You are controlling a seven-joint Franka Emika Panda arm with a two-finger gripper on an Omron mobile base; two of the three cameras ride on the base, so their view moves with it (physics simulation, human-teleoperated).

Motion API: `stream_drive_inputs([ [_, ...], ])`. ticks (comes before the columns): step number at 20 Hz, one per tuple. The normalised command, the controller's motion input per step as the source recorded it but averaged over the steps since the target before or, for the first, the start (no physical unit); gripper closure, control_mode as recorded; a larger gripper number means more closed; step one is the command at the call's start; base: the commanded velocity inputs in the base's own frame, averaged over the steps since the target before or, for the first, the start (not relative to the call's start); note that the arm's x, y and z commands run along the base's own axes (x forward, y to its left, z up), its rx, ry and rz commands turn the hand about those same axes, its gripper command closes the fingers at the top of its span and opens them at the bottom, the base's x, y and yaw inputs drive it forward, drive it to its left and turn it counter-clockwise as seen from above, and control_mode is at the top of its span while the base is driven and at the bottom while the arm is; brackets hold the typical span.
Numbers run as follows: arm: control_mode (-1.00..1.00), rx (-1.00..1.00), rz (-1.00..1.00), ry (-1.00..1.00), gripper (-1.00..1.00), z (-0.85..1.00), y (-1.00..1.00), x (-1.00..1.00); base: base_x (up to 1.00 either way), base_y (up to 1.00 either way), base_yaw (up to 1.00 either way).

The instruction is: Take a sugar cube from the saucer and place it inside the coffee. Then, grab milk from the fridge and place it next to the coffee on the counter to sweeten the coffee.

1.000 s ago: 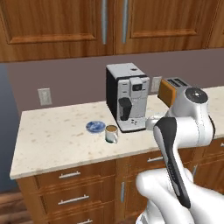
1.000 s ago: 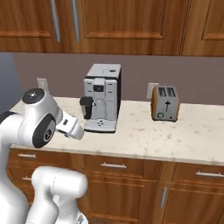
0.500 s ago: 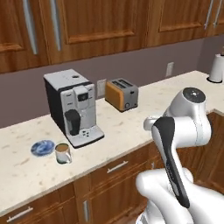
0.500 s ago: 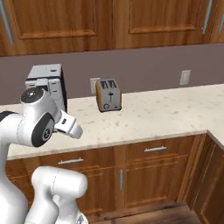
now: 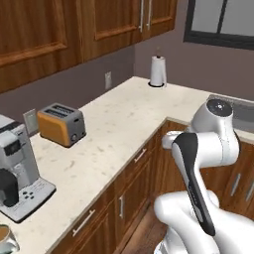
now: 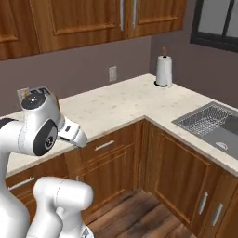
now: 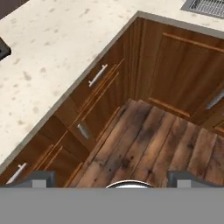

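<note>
1. Pincer (image 7: 112, 179): just the two finger tips at the bottom edge of the hand view, set wide apart, nothing between them. It points down at the wood floor (image 7: 144, 144) in front of the drawers (image 7: 94, 87).
2. Arm is tucked close over the base, a good travel pose. Judgement: keep it folded while the base drives.
3. Coffee (image 5: 4, 239): mug rim just visible at the lower left of the left base view, on the counter (image 5: 124, 129) near the coffee machine (image 5: 17, 168). I can't tell whether sugar is in it.
4. Toaster (image 5: 60, 124), paper towel roll (image 6: 163, 70) and sink (image 6: 211, 123) line the corner run.
5. Step in hand looks like the milk run: keep turning until the fridge is in frame, stop square to the door, then extend.
</note>
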Motion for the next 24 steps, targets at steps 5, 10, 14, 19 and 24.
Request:
stream_drive_inputs([
  [5, 1.00, 0.00, 0.00, 0.00, -1.00, 0.00, 0.00, 0.00, 0.00, -0.46, -0.71],
  [10, 1.00, 0.00, 0.00, 0.00, -1.00, 0.00, 0.00, 0.00, 0.00, -0.48, -0.69],
  [14, 1.00, 0.00, 0.00, 0.00, -1.00, 0.00, 0.00, 0.00, 0.00, -0.45, -0.70],
  [19, 1.00, 0.00, 0.00, 0.00, -1.00, 0.00, 0.00, 0.00, 0.00, -0.42, -0.73],
  [24, 1.00, 0.00, 0.00, 0.00, -1.00, 0.00, 0.00, 0.00, 0.00, -0.42, -0.71],
])
